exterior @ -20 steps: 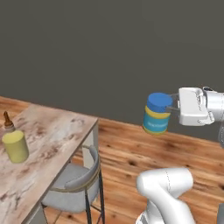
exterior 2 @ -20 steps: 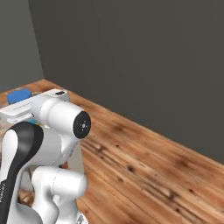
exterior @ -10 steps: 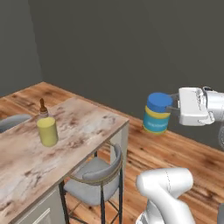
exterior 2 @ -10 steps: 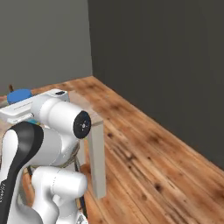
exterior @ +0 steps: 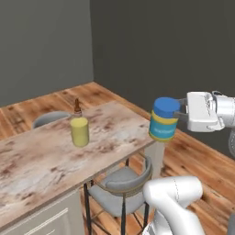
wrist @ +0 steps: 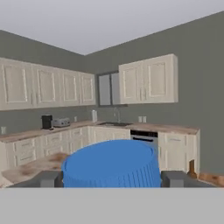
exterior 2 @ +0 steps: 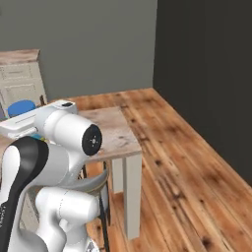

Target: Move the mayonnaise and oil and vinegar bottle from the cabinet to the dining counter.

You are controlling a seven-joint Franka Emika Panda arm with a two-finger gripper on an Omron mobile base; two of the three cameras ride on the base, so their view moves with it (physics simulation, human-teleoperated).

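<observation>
The mayonnaise jar [exterior: 164, 119] is hanging in the air just off the table's [exterior: 41, 160] corner, higher than its top, with the fingers [wrist: 174, 178] pressing on it from both sides at the blue lid [wrist: 110, 163]. The yellow bottle [exterior: 79, 128] is standing upright on the table, well apart from the jar. A grey stool [exterior: 120, 178] is sitting tucked under the table edge below the jar. Nothing is lying between jar and table.

Dining counter [exterior: 41, 156], marbled top, sits left of & below gripper [exterior: 176, 114]; oil and vinegar bottle [exterior: 79, 128] upright on it.
</observation>
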